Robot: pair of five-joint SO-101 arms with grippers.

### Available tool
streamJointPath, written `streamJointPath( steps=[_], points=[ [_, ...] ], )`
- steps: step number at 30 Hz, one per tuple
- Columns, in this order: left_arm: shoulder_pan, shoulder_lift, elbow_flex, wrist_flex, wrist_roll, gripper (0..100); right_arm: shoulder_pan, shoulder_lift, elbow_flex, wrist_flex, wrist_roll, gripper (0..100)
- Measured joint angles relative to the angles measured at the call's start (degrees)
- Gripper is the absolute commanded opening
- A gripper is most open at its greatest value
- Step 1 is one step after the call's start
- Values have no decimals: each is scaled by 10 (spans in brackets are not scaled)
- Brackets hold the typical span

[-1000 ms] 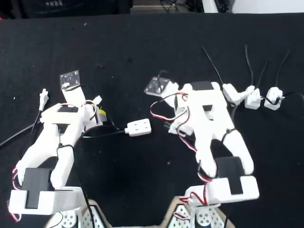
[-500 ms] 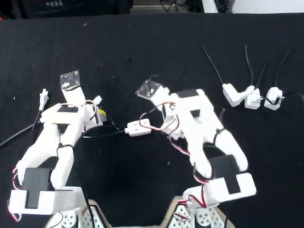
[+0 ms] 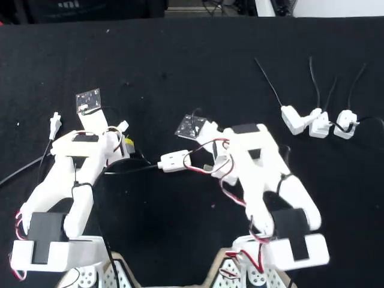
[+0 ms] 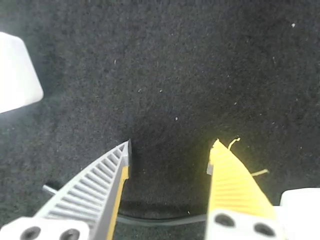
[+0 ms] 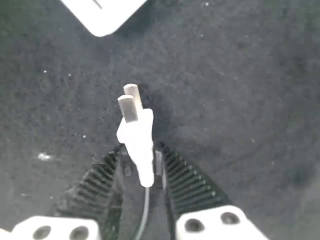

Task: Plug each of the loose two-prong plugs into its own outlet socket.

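My right gripper (image 5: 140,149) is clamped on a white two-prong plug (image 5: 136,135), one ribbed black finger on either side of its body. Its thin cord runs back between my fingers. The two metal prongs (image 5: 129,102) stick out past my fingertips, free of everything. They point toward the white outlet socket block (image 5: 102,12), which lies near them on the black cloth but does not touch them.

From above, that socket block (image 3: 175,160) sits on the table (image 3: 180,60) between my two arms, and its black cable (image 3: 135,170) leads off toward my left arm.

My left gripper (image 4: 170,147) hangs low over the cloth with its fingers apart and nothing between them, one grey and one yellow. A black cable (image 4: 160,218) crosses beneath their bases.

Another loose white plug (image 3: 55,124) lies just outside my left arm. Three white blocks (image 3: 319,124) with black cords sit in a row off to my right, well apart from the socket block.
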Motion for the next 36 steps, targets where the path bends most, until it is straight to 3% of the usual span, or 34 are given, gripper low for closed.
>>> streamJointPath(
  steps=[6,12,20,22,26,36],
  points=[
    [0,0,0,0,0,256,1,-71,62,-15,-62,27],
    [0,0,0,0,0,256,1,-78,113,-56,-70,172],
    [0,0,0,0,0,256,-4,-78,113,-60,-72,172],
    [0,0,0,0,0,256,-14,-78,113,-60,-72,152],
    [0,0,0,0,0,256,-46,-78,113,-45,-72,6],
    [0,0,0,8,0,256,-56,-140,62,60,-91,10]
  ],
)
